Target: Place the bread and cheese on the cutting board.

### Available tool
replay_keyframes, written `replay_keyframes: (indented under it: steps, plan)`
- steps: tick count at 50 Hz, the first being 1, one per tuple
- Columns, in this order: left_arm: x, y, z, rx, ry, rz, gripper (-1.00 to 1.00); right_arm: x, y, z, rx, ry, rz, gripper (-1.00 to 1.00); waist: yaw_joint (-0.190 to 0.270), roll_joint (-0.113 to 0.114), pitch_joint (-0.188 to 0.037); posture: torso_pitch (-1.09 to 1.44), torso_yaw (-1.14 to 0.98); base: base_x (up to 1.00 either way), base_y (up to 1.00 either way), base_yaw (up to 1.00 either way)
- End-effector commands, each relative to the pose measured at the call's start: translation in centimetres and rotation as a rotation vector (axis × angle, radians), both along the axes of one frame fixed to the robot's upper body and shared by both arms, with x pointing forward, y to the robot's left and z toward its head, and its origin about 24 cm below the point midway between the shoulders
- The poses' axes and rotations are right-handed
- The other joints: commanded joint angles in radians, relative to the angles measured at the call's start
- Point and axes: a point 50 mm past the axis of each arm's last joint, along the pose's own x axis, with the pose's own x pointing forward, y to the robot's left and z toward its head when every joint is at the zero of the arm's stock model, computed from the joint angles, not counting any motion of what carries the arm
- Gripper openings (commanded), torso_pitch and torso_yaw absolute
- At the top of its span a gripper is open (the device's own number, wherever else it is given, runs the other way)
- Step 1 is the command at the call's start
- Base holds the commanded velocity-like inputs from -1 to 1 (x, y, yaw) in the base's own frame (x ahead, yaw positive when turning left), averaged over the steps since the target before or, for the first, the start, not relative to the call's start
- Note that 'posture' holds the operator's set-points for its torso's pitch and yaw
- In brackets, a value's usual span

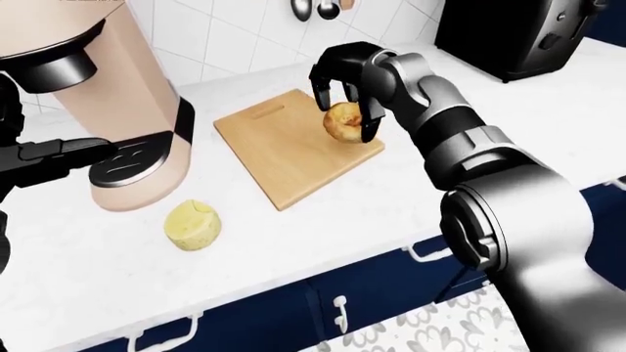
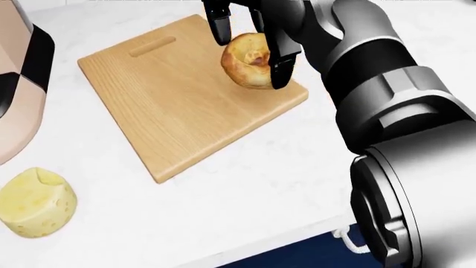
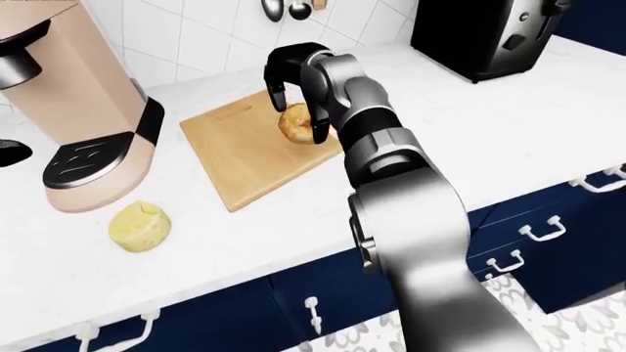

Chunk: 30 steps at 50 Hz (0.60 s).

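Over the cutting board (image 2: pixel 171 106) our right hand (image 2: pixel 249 33) has its fingers pinched around the bread (image 2: pixel 249 67) (near the board's right corner). Next we'd let go, then fetch the cheese (image 2: pixel 33 204) sitting on the counter (image 2: pixel 245 190).

Right hand (image 2: pixel 249 42): wrist and finger roots cut off by the head view's top edge.
Bread (image 2: pixel 249 61): sides under the fingers covered.
Left hand (image 1: pixel 59 155): mostly out of the left-eye view; grip cannot be told.
Coffee machine (image 3: pixel 68 95): far left of the right hand, top cropped.
Toaster (image 1: pixel 519 33): right of the hand, top cut off.
Hanging utensils (image 1: pixel 313 7): above the hand, only lower ends show.
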Motion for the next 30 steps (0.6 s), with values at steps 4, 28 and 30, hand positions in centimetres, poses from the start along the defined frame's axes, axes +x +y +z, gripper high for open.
replay_keyframes:
  steps: [4,28,30]
  plan:
    - [-0.6,-0.1,1.3,0.034,-0.069,0.004,1.00,-0.4,0.5,2.6,0.034,-0.094,0.020,-1.00,-0.001,0.005,-0.027,0.00,0.00,0.00,0.00,0.00]
    - [-0.7,0.0,1.2,0.031,-0.068,0.006,1.00,-0.1,0.4,1.3,0.050,-0.062,0.002,1.00,0.000,0.004,-0.028,0.00,0.00,0.00,0.00,0.00]
    - [-0.8,0.1,1.2,0.031,-0.068,0.007,1.00,-0.1,0.3,1.3,0.048,-0.058,0.003,1.00,-0.001,0.005,-0.028,0.00,0.00,0.00,0.00,0.00]
